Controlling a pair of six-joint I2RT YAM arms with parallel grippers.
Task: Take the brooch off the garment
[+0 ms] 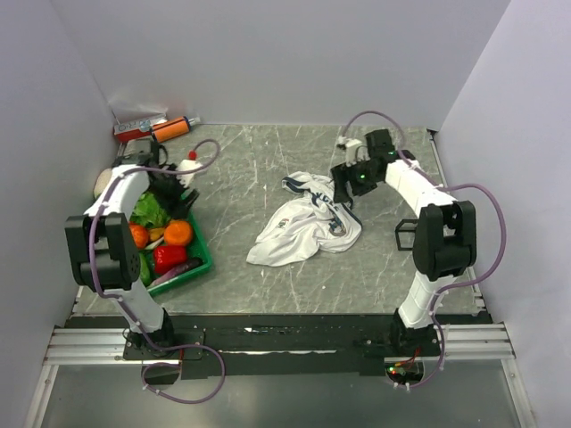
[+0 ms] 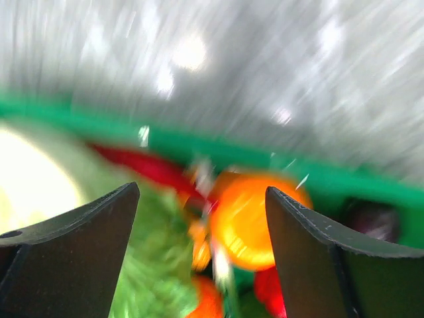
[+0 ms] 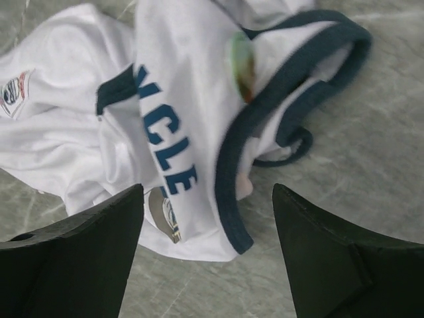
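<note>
Though unseen from overhead, the garment's [image 3: 179,79] brooch [image 3: 242,66] shows beyond spread right fingers [image 3: 73,258].

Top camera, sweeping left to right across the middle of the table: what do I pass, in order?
Left arm's elbow → green basket of produce → garment → right arm's elbow.

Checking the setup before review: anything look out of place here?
The garment lies crumpled and folded over itself rather than flat. The left end effector hangs open over the green basket of produce, well away from the cloth.
</note>
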